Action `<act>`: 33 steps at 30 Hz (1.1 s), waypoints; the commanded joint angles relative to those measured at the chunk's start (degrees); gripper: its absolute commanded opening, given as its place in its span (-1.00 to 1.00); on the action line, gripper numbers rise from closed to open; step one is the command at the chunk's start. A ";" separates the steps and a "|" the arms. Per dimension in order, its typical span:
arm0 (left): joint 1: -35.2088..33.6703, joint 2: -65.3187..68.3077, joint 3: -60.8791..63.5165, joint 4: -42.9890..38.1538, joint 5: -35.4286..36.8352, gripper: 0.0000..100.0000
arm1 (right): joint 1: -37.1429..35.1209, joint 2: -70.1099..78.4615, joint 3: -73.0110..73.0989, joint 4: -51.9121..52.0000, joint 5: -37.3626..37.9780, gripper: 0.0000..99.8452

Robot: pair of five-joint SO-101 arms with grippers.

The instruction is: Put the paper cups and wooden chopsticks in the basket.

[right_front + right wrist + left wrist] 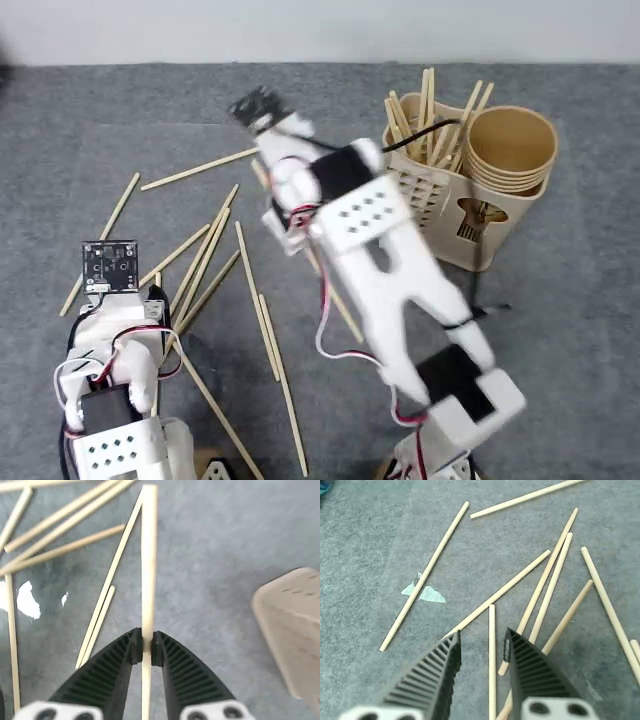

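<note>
Grey felt tabletop point(560, 330), pale wall point(300, 30) behind

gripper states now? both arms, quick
Left gripper: open, holding nothing, over loose chopsticks.
Right gripper: closed on one chopstick.

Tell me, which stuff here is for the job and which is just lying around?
For the job: loose wooden chopsticks, gripped chopstick in the right end effector, paper cups, basket.
Just lying about: pale scrap, grey mat.

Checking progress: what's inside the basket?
In the basket stand several wooden chopsticks and stacked paper cups. Their lower parts and the bottom are covered by its wall.
</note>
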 commanded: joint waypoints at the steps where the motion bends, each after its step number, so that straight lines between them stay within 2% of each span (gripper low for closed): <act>1: -0.44 -0.79 -0.57 -1.41 -0.62 -0.73 | 5.23 -8.57 -6.51 -0.22 2.29 -0.98; 8: -0.44 -0.79 -0.57 -1.41 -0.62 -0.73 | 14.46 -12.44 -22.77 -0.57 3.34 -0.98; 12: -0.44 -0.79 -0.57 -1.41 -0.62 -0.73 | 20.09 -12.44 -28.48 -6.99 2.90 -0.98; 17: -0.44 -0.79 -0.57 -1.41 -0.62 -0.73 | 24.40 -12.44 -28.31 -16.04 2.64 -0.98; 21: -0.44 -0.79 -0.57 -1.41 -0.62 -0.73 | 26.33 -12.18 -27.96 -20.53 -0.97 -0.98; 25: -0.44 -0.79 -0.57 -1.41 -0.62 -0.73 | 26.51 -10.33 -22.95 -24.48 -2.20 -0.98; 30: -0.44 -0.79 -0.57 -1.41 -0.62 -0.73 | 27.91 -9.45 -13.80 -36.00 -3.52 -0.98; 33: -0.44 -0.79 -0.48 -1.41 -0.62 -0.73 | 27.91 -9.71 -8.26 -39.52 -3.60 -0.98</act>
